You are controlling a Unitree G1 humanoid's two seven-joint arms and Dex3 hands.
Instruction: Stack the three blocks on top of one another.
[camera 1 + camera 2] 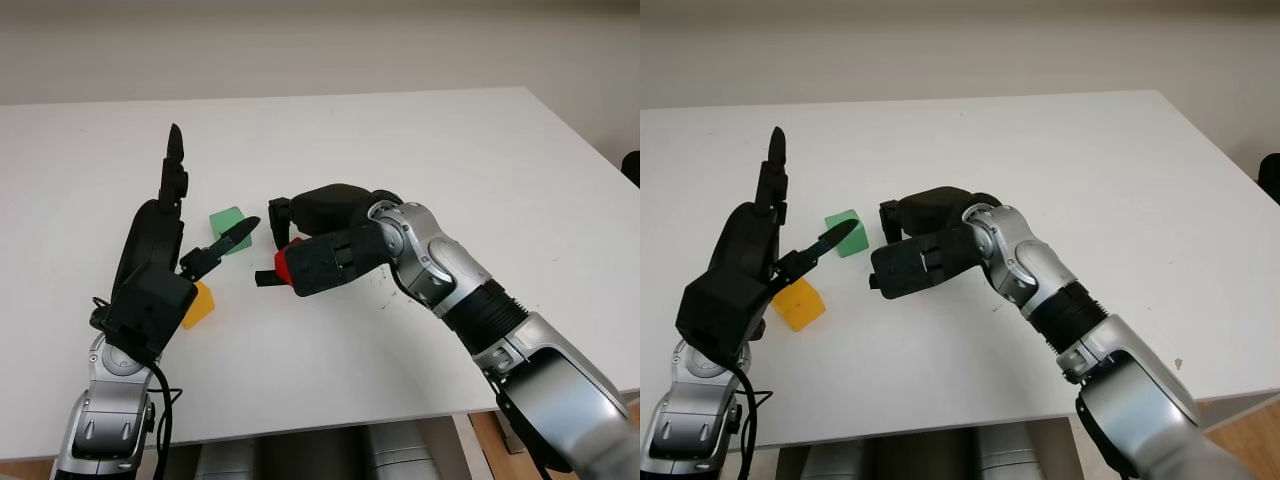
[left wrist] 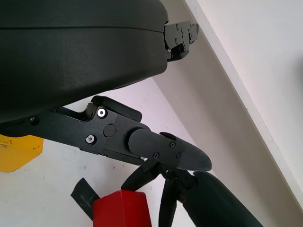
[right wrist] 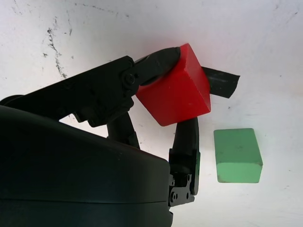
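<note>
My right hand [image 1: 292, 246] is shut on the red block [image 1: 284, 264], pinched between its fingers and tilted a little [image 3: 177, 87] just over the white table [image 1: 450, 150]. To its left the green block [image 1: 230, 228] sits on the table, apart from the red one [image 3: 236, 155]. The yellow block [image 1: 198, 305] lies nearer the front, partly behind my left hand [image 1: 208, 190]. That hand is open and held about level, its thumb tip over the green block's near edge, holding nothing.
A short strip of black tape [image 3: 220, 81] sticks out from under the red block. The table's front edge [image 1: 330, 420] runs close behind both forearms. Bare white surface stretches to the back and right.
</note>
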